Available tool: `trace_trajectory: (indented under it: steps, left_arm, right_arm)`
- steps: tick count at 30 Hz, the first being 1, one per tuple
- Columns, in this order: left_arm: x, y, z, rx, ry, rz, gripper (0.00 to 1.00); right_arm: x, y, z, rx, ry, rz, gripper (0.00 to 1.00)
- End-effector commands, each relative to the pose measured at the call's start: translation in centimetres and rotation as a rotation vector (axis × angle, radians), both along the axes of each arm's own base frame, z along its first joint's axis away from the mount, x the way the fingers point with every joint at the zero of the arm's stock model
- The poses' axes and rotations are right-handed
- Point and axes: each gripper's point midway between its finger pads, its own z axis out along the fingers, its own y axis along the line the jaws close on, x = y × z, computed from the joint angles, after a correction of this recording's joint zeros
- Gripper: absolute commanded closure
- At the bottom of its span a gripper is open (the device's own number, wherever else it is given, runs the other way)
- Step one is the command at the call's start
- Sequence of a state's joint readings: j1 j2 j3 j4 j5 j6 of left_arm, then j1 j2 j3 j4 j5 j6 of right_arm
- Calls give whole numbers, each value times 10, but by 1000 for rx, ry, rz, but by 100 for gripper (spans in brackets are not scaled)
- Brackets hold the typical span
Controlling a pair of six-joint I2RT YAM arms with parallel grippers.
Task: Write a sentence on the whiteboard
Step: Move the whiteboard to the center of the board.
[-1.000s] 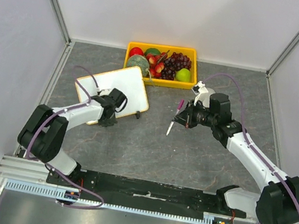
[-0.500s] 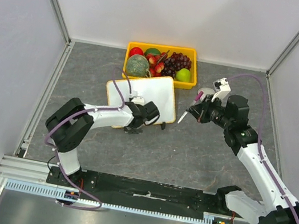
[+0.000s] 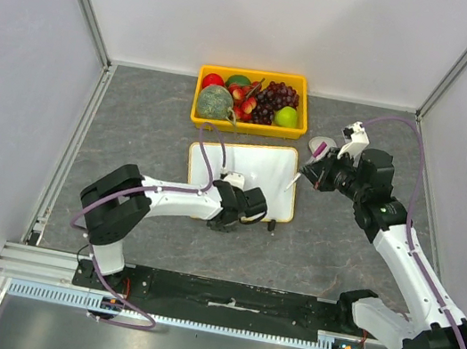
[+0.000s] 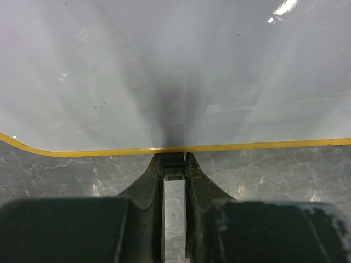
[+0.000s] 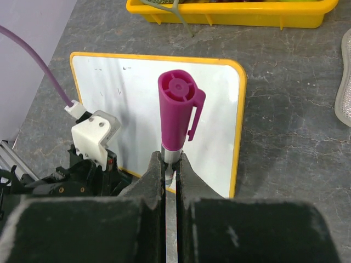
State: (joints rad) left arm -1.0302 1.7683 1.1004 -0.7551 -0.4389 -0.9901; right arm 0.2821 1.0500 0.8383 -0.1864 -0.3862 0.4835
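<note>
The left hand (image 4: 174,162) clamps the board (image 3: 257,168) by its near rim; the right hand (image 5: 169,164) grips the marker (image 5: 178,112). Lower the tip gently, with the board pinned flat.

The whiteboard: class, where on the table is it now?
In the top view the whiteboard lies mid-table, just below the yellow fruit tray, its near edge pinched by the left hand.

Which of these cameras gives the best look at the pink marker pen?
The right wrist view: the marker stands in mid-picture, magenta cap toward the camera, clamped in the right arm's jaws. The top view shows only a thin pale sliver of it near the right edge of the whiteboard. The left wrist view shows none of it.
</note>
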Motion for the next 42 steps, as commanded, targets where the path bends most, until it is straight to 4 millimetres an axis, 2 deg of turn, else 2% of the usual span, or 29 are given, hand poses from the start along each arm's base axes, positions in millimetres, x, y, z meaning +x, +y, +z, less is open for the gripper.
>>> trace_trajectory:
  steps: [1, 12, 21, 25, 30, 35, 37, 42]
  left_arm:
    - [-21, -11, 17, -44, 13, 5, 98]
    - [-64, -18, 11, -21, 47, -53, 98]
    - [-85, -25, 16, -59, 50, -52, 98]
    - [-93, -27, 11, -49, 67, -67, 95]
    - [-101, -29, 6, -36, 92, -82, 79]
    - [-102, -28, 10, -48, 78, -91, 42]
    - [-103, -28, 12, -55, 75, -100, 36]
    - [-104, -32, 24, -90, 62, -140, 32]
  right_arm:
    - [3, -2, 12, 11, -30, -13, 100]
    - [-4, -2, 14, 21, -31, -2, 100]
    - [-7, -2, 11, 17, -23, 0, 100]
    - [-8, -3, 12, 19, -22, 0, 100]
    - [-8, -3, 14, 20, -27, 1, 100]
    - [-9, -3, 15, 21, -28, 1, 100]
    - [-10, -2, 17, 24, -32, 5, 100]
    - [-12, -2, 21, 30, -41, 13, 100]
